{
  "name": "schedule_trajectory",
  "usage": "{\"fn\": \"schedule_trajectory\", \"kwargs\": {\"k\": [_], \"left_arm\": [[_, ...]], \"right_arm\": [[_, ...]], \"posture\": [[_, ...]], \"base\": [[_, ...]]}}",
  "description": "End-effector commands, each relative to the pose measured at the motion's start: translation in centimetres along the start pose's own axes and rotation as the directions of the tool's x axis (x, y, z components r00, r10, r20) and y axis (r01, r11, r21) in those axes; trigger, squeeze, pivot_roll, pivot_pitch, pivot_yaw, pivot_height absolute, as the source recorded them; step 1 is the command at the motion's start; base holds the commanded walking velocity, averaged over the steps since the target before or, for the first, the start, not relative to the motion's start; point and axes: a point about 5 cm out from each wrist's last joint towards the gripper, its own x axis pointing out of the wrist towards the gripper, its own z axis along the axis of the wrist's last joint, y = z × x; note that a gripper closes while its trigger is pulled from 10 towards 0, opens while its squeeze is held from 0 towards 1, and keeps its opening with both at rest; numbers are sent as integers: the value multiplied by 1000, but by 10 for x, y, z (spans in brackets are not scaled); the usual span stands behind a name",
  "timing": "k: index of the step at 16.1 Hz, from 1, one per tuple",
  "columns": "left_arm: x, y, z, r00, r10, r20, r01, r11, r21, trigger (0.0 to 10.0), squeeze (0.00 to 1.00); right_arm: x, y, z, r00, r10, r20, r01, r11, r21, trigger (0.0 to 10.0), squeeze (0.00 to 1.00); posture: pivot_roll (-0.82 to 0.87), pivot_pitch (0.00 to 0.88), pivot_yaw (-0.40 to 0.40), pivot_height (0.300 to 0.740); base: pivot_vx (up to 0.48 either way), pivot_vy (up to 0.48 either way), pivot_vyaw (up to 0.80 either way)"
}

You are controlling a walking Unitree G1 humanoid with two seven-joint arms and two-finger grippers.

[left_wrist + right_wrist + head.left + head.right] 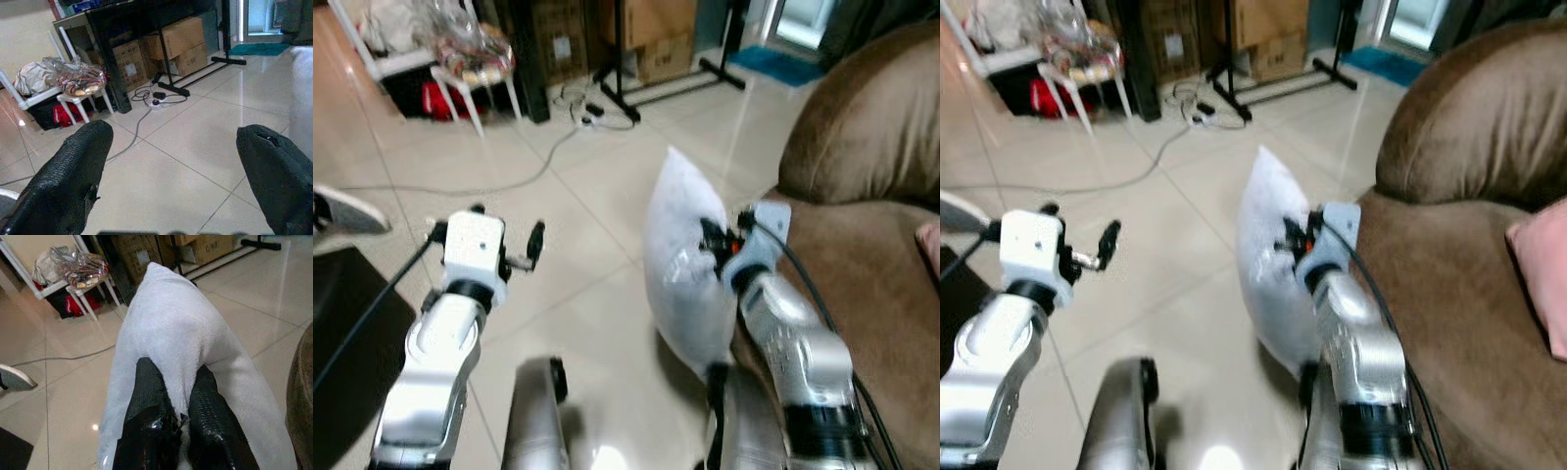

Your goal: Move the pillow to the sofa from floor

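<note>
Pillow (680, 264) pinched in the closed right claw (177, 401), upright beside the sofa (862, 245); left claw (171, 166) open

A black stand (636, 59) with long floor feet rises from the pale tiled floor (578, 255) at the far side of the room. Just behind the stand sit stacked cardboard boxes (178, 41). At the foot of the stand lies a power strip (156, 100), and a grey cable (499, 176) trails from it across the tiles. Well to the side of the stand is a white chair (475, 69) piled with crinkled bags, with something red (66, 113) under it. Beyond the stand's far foot lies a teal mat (783, 64).
</note>
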Motion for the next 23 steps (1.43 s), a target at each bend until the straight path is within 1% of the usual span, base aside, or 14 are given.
{"fn": "schedule_trajectory", "kwargs": {"k": [1, 2, 6, 8, 10, 11, 12, 14, 15, 16, 18, 23], "left_arm": [[5, -2, 2, 1000, -3, 10, 3, 1000, 8, 10000, 239], [7, -6, 3, 1000, -11, 15, 11, 1000, 6, 10000, 243], [4, 0, 3, 1000, -7, -2, 7, 1000, 8, 10000, 239], [8, 3, 7, 1000, -3, 23, 2, 999, 34, 10000, 231], [13, 4, 10, 999, -4, 38, 3, 999, 33, 10000, 231], [13, 5, 11, 999, -2, 40, 1, 1000, 17, 10000, 216], [12, 5, 10, 999, 3, 35, -3, 1000, 0, 10000, 173], [8, 4, 7, 1000, -5, 22, 5, 1000, 13, 10000, 129], [6, 2, 5, 1000, -5, 21, 4, 1000, 16, 10000, 133], [5, 2, 5, 1000, -4, 22, 3, 1000, 19, 10000, 137], [5, 2, 5, 1000, -10, 26, 9, 1000, 20, 10000, 141], [9, -4, 7, 999, -34, 37, 34, 999, 12, 10000, 141]], "right_arm": [[-4, 2, 15, 998, 1, 67, -1, 1000, -9, 10000, 0], [-6, -1, 13, 998, -12, 65, 12, 1000, -5, 10000, 0], [-7, 2, 11, 998, -29, 64, 28, 1000, 8, 10000, 0], [-9, 1, 14, 995, -57, 87, 54, 998, 31, 10000, 0], [-8, 2, 16, 993, -60, 98, 57, 998, 39, 10000, 0], [-7, 3, 17, 993, -60, 97, 56, 998, 39, 10000, 0], [-6, 3, 16, 994, -59, 92, 56, 998, 37, 10000, 0], [-6, 3, 16, 995, -56, 87, 53, 998, 34, 10000, 0], [-5, 2, 16, 995, -53, 82, 51, 998, 29, 10000, 0], [-5, 1, 15, 995, -53, 79, 51, 998, 25, 10000, 0], [-5, 1, 16, 995, -55, 79, 53, 998, 25, 10000, 0], [-11, -5, 13, 994, -79, 77, 77, 997, 27, 10000, 0]], "posture": [[-71, 0, 31, 571], [-70, 0, 33, 581], [-59, 0, 53, 626], [-71, 0, 81, 651], [-68, 0, 80, 666], [-62, 0, 71, 681], [-55, 0, 59, 691], [-55, 0, 59, 701], [-55, 0, 59, 711], [-39, 0, 36, 721], [-50, 0, 41, 740], [-74, 0, 56, 740]], "base": [[0, 0, 0], [0, 0, 0], [0, 0, 0], [0, 0, 0], [0, 0, 0], [0, 0, 0], [0, 0, 0], [0, 0, 0], [0, 0, 0], [0, 0, 0], [0, 0, 0], [0, 0, 0]]}}
